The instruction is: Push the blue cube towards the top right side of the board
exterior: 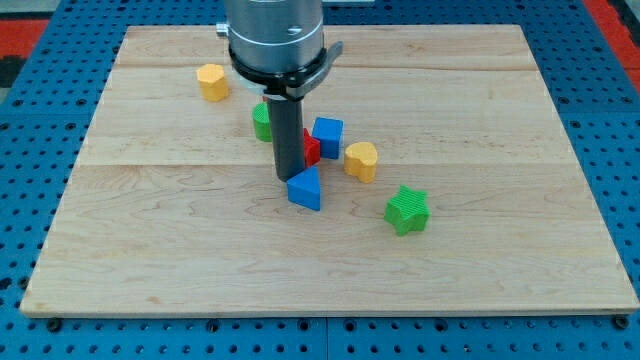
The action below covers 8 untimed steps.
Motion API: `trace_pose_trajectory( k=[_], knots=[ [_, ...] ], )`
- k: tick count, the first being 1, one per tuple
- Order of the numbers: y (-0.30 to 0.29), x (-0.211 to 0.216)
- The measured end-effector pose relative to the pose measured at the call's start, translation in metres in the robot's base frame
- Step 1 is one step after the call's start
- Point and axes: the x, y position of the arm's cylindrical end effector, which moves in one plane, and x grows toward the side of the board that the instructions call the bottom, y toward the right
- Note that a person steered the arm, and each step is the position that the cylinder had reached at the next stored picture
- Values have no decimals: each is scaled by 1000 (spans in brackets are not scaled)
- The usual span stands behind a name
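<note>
Your blue cube (328, 135) sat near the bench's (500, 250) middle, just right of the rod. My tip (289, 178) touched the blue wedge's (306, 189) far-left edge. A red block (312, 148) hid between them. No pincer showed, only that rod.

Two blue blocks (328, 135), two yellow (212, 82), two green (407, 210), two red (311, 148).
</note>
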Motion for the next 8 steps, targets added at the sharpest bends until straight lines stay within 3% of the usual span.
trace_pose_trajectory(
  k=[5,8],
  knots=[
    [36,-25],
    [64,-107]
  ],
)
